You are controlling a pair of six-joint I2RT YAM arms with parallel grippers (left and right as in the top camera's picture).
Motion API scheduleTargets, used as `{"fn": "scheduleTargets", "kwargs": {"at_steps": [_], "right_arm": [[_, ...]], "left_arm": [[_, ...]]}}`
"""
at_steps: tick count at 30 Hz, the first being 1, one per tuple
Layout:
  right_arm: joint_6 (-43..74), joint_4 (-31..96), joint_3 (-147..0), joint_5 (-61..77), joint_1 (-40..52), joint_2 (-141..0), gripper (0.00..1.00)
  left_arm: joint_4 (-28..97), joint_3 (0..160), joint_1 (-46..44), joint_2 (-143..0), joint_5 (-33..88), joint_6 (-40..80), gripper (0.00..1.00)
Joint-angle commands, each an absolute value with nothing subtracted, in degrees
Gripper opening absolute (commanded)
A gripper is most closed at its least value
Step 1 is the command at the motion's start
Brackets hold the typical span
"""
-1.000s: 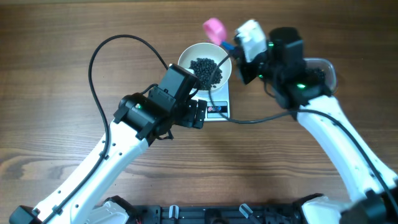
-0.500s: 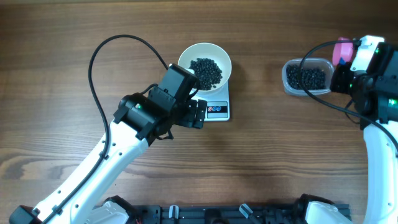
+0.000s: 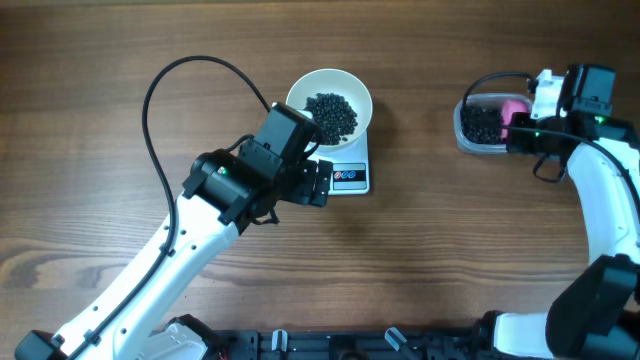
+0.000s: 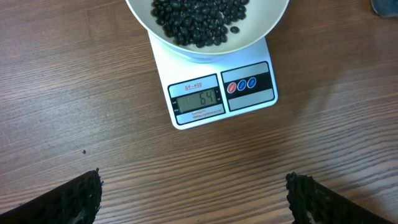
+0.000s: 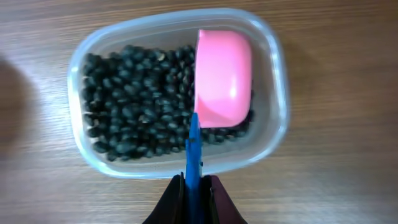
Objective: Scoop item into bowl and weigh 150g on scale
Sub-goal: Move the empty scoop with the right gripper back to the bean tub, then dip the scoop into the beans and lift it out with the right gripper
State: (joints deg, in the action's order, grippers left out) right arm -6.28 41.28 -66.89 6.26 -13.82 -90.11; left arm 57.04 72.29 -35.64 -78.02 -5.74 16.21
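The tiny black round beads (image 4: 196, 18) form a dark granular heap in the middle of the round plain white bowl (image 4: 273, 15), with bare white wall visible all round the heap. The white bowl stands on the platform of the small white square kitchen scale (image 4: 186, 74), covering most of it, so that only the front strip of the scale shows beneath the rim. On that strip the grey digital display (image 4: 198, 99) reads 64, and just beside it sit the coloured round buttons (image 4: 241, 84), one red and two blue ones being distinguishable. The left gripper (image 4: 196, 196) hovers over the bare brown wooden table (image 3: 100, 60) in front of the scale, its two dark fingers standing wide apart at the lower corners of the left wrist view, released and empty, touching nothing. A black cable (image 3: 160, 90) loops over the table from the left arm. Well apart from the scale, toward the right side of the table, stands a clear rounded-rectangular plastic tub (image 5: 273, 81) containing a second supply of black beads (image 5: 137, 106), which covers most of its floor. A pink plastic scoop (image 5: 224, 78) lies within the outline of the tub at one end, over the beads there; the frames do not show how deep it sits in them. Its thin blue handle (image 5: 193, 155) runs back over the tub wall to the right gripper (image 5: 194, 199), whose fingers are clenched on the handle from both sides.
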Motion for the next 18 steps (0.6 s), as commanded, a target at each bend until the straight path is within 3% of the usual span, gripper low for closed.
{"fn": "scheduleTargets", "kwargs": {"at_steps": [1,18], "right_arm": [[-7.5,41.6,-67.1,13.2,-13.7,-92.9,0.04],[-6.0,43.2,-67.1,35.1,-19.7,-91.9,0.04]], "left_arm": [[57.1,73.2,-35.9,-78.1,-5.7,16.8,1.0],[57.1,73.2,-35.9,-78.1,-5.7,16.8,1.0]]}}
